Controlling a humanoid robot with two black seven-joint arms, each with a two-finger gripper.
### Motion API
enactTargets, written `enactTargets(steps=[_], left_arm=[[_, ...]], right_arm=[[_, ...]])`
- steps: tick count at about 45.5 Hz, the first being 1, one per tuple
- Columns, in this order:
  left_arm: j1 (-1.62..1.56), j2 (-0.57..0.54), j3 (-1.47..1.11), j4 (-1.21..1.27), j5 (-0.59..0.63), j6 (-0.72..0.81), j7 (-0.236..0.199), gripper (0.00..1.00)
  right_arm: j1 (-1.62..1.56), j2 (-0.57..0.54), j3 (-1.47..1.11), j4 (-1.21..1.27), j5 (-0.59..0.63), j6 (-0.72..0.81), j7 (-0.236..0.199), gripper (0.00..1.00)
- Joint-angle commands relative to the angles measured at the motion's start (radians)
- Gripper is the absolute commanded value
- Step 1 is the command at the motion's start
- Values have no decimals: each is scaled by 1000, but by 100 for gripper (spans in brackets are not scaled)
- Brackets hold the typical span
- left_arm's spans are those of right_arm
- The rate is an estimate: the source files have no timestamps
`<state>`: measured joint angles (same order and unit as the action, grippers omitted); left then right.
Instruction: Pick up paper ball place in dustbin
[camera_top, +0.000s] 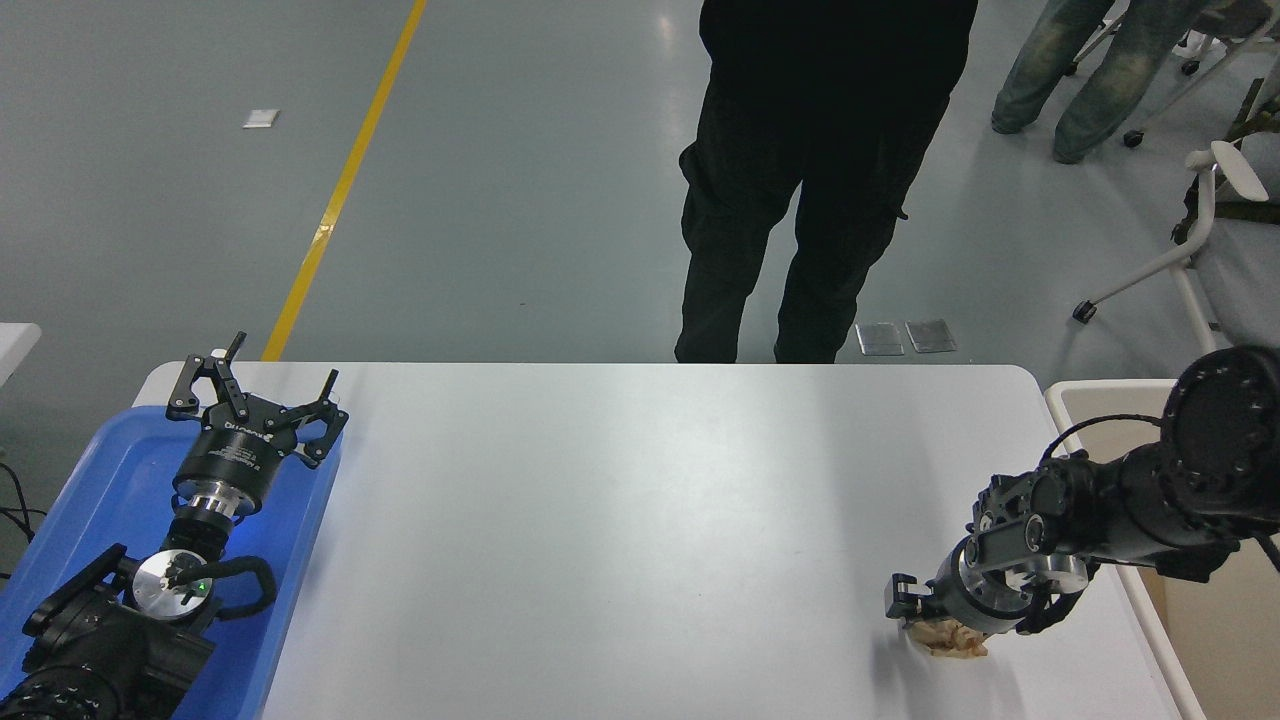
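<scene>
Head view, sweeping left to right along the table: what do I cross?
Blue tray → left gripper parked above it → bare white table → paper ball under the right gripper → dustbin off the table's right edge.

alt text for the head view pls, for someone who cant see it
The right gripper is down on a tan paper ball near the right edge of a white table, with the cream dustbin just beyond that edge. The left gripper sits parked, open, over a blue tray at lower left. A person in black stands at the far side.
</scene>
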<state>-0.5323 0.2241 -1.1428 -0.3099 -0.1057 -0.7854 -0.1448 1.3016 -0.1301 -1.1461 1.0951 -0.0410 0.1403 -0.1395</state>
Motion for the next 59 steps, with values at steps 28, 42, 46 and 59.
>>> enactTargets(steps=[28,42,46,59], left_arm=[[0,0,0,0,1,0,1,99],[-2,0,2,0,1,0,1,99],[-2,0,2,0,1,0,1,99],[-2,1,0,0,1,0,1,99]], right_arm=[[183,-147,11,184,75,19,11,0],[511,-206,-12,385,79,275,11,0],[616,-241,-12,387,81,425,11,0],[965,-321,-30,417,92,645,9,0]])
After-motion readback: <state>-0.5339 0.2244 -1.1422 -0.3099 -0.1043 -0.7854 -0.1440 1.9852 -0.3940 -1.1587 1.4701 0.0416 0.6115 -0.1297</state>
